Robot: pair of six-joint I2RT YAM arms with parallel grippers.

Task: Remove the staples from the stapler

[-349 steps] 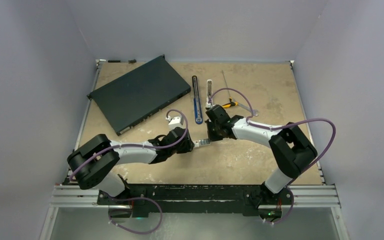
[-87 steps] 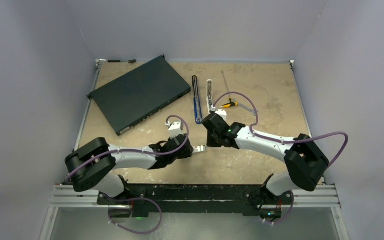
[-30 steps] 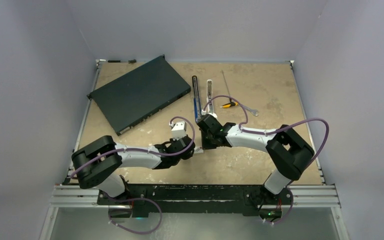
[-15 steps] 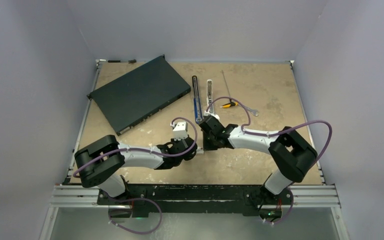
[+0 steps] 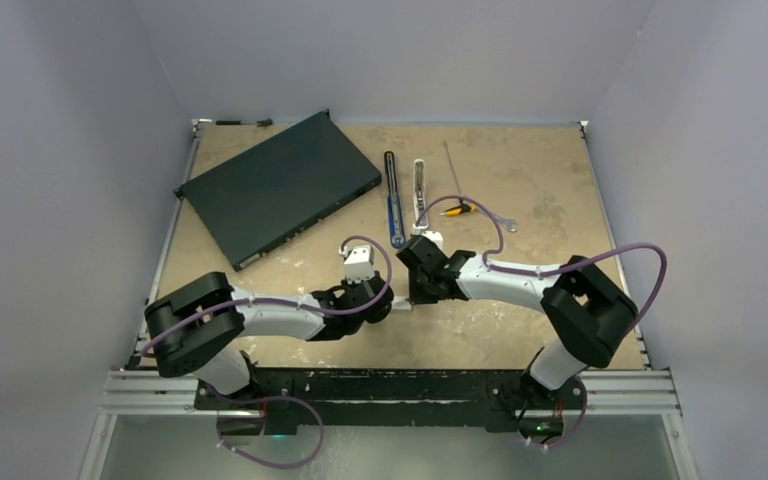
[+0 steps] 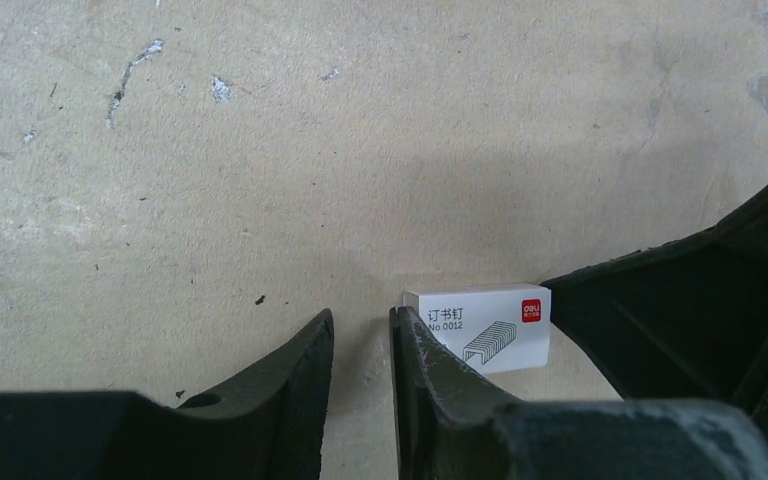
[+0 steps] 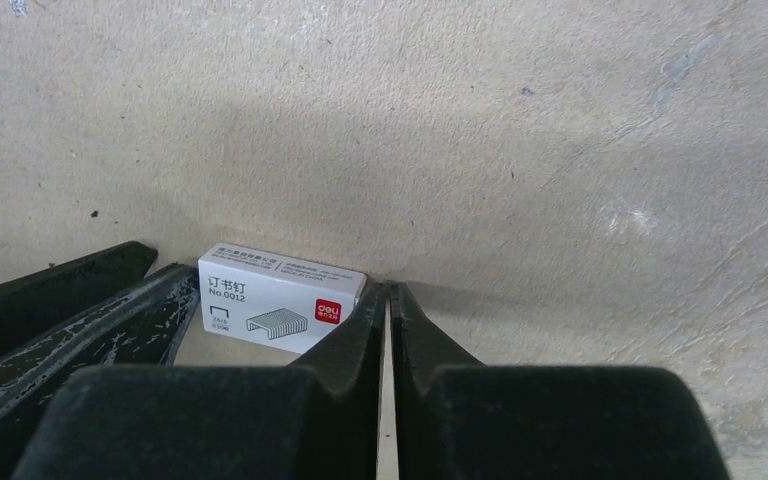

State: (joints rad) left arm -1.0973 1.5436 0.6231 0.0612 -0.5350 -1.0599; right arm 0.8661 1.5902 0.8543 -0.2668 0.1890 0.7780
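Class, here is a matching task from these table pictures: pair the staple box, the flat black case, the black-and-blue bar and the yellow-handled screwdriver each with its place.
Things:
1. staple box
2. flat black case
3. black-and-blue bar
4. yellow-handled screwdriver

Places:
a. just left of the white-silver bar
b. far left part of the table
c. between the left gripper and right gripper
d. right of the white-silver bar

Pairs: 1-c, 2-b, 3-a, 4-d.
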